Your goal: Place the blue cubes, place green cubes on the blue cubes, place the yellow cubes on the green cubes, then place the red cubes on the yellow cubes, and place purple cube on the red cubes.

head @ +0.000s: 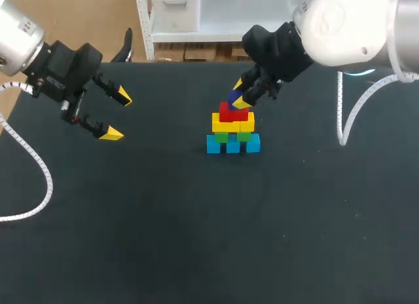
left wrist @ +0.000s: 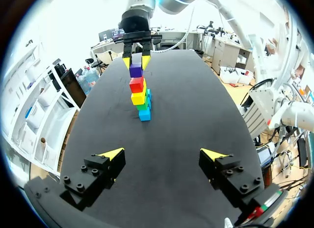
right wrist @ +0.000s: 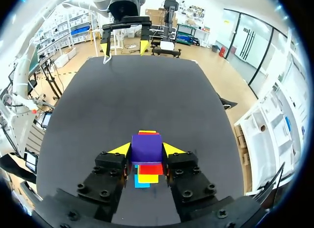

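A cube tower stands mid-table: blue cubes (head: 233, 145) at the base, then green cubes (head: 230, 137), yellow cubes (head: 233, 123) and red cubes (head: 233, 112). My right gripper (head: 239, 94) is shut on the purple cube (head: 234, 95) at the tower's top. I cannot tell whether it rests on the red. In the right wrist view the purple cube (right wrist: 146, 148) sits between the fingers, over red (right wrist: 151, 168) and yellow (right wrist: 147, 178). My left gripper (head: 112, 114) hangs open and empty to the tower's left. Its wrist view shows the tower (left wrist: 140, 96) straight ahead.
The black table (head: 163, 219) holds nothing but the tower. White cable loops hang beside each arm, one at the left edge (head: 39, 173) and one at the right (head: 344, 120).
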{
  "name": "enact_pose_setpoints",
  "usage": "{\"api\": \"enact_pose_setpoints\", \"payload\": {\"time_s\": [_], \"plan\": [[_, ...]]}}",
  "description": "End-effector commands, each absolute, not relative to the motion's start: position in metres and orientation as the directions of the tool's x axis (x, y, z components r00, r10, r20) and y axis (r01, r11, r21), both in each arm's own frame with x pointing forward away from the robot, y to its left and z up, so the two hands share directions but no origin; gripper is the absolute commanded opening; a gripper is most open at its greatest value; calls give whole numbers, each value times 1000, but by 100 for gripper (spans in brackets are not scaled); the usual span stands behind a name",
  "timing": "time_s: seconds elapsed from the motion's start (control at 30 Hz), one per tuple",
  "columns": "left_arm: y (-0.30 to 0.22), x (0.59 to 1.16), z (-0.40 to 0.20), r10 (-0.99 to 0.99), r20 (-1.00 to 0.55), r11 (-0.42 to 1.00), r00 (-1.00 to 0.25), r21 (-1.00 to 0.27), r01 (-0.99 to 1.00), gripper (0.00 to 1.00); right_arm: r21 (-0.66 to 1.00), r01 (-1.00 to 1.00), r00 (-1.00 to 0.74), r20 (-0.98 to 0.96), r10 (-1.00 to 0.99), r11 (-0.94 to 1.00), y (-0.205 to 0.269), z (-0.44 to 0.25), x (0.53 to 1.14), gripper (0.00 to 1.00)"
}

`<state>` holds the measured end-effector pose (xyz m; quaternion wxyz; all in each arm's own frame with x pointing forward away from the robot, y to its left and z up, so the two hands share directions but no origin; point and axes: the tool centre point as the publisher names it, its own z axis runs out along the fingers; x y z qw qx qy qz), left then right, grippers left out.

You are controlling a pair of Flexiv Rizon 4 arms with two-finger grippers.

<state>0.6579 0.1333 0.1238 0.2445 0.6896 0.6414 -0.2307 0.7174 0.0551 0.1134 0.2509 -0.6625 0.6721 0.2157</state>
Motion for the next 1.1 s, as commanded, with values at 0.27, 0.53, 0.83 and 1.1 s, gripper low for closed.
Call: {"api": "enact_pose_setpoints", "payload": {"time_s": [0.27,0.53,0.83,1.1], "plan": [[134,658,124,770,-634,-61,74,42,997,100,-40,-999,6,-629,-777,24,57,111,722,0],[134,658,124,770,-634,-61,74,42,997,100,-42,-999,10,-623,-782,20,57,111,723,0],[134,658,124,770,-634,-61,74,42,997,100,-40,-999,9,-618,-786,19,56,110,725,10],[134,658,124,770,-634,-61,74,42,997,100,-39,-999,14,-617,-787,12,58,109,725,11]]}}
